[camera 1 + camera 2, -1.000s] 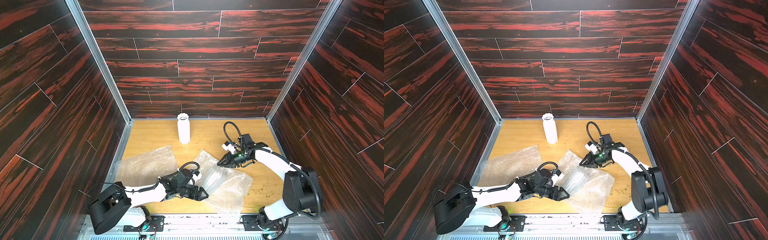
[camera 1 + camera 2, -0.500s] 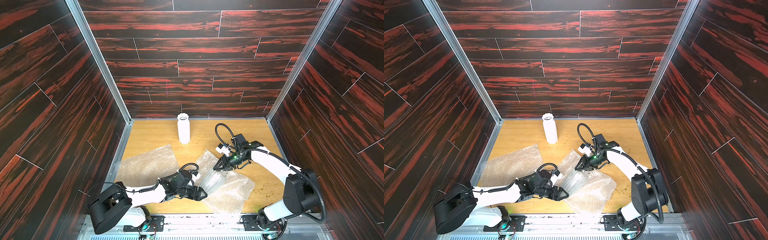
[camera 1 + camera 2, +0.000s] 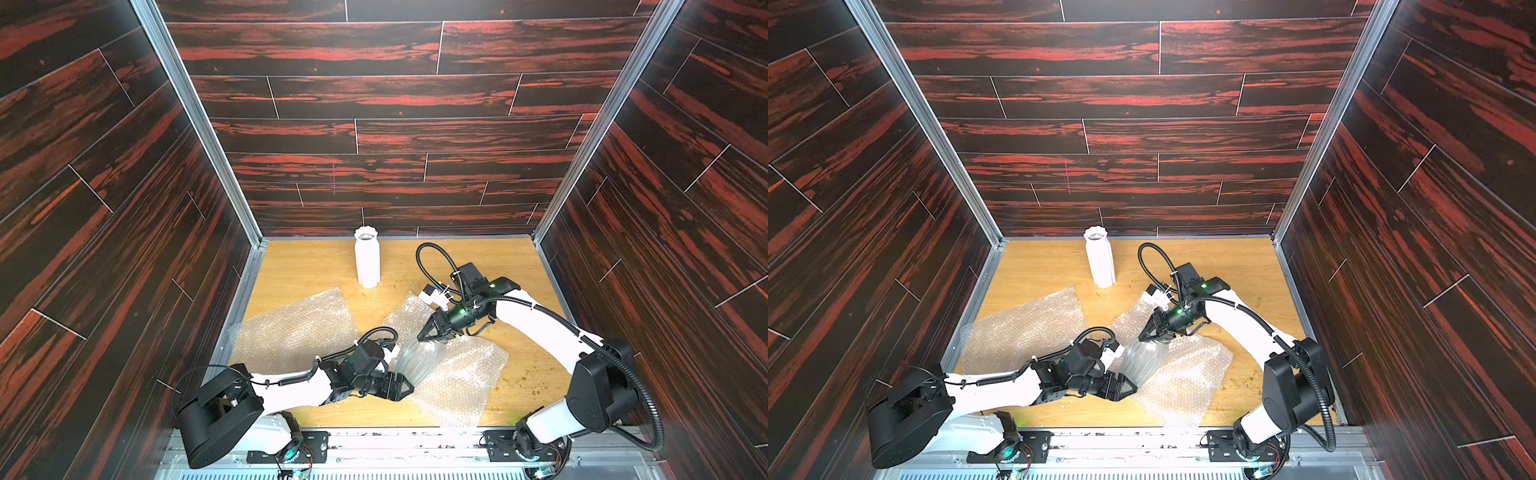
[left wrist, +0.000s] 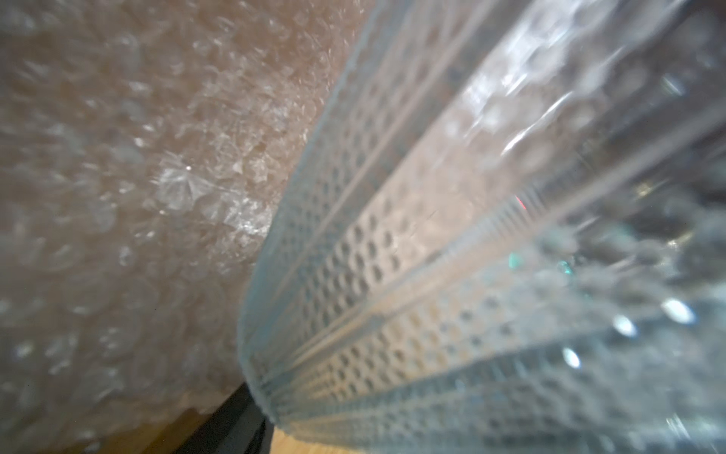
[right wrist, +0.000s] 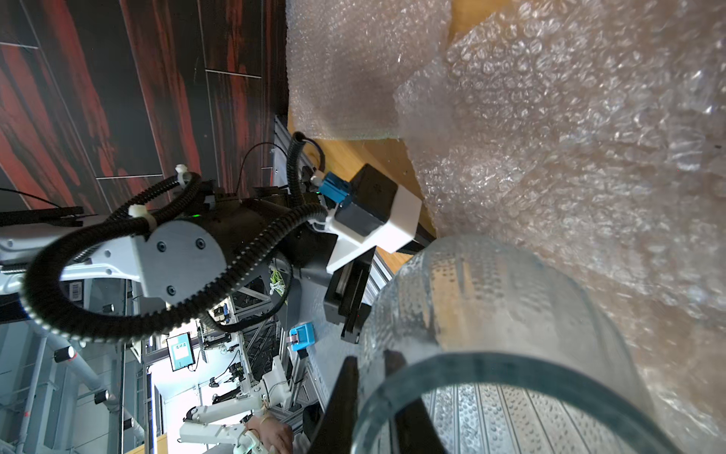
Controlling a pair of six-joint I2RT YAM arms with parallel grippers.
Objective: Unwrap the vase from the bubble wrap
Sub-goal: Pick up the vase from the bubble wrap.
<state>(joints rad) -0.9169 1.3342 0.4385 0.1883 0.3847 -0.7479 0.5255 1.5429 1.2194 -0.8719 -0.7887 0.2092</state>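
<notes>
A clear ribbed glass vase (image 3: 422, 359) (image 3: 1144, 359) lies tilted on a spread sheet of bubble wrap (image 3: 461, 374) (image 3: 1183, 376). None of the wrap covers it. My right gripper (image 3: 423, 338) (image 3: 1144, 338) is at the vase's mouth. In the right wrist view this gripper (image 5: 371, 361) has one finger inside and one outside the vase (image 5: 491, 314), pinching the rim. My left gripper (image 3: 405, 388) (image 3: 1129, 388) holds the base end with its jaws wide. In the left wrist view the vase (image 4: 432, 275) fills the right of the frame and only one of the fingers (image 4: 231, 424) shows.
A second bubble wrap sheet (image 3: 291, 332) (image 3: 1021, 332) lies flat at the left. A white fluted vase (image 3: 368, 259) (image 3: 1100, 259) stands upright at the back. Small crumbs (image 3: 523, 374) dot the wooden table (image 3: 498, 266) on the right. Dark walls close in on three sides.
My right gripper rose a little at the glass vase's mouth and closed on the rim. The left arm stayed put and the vase tilted more upright.
</notes>
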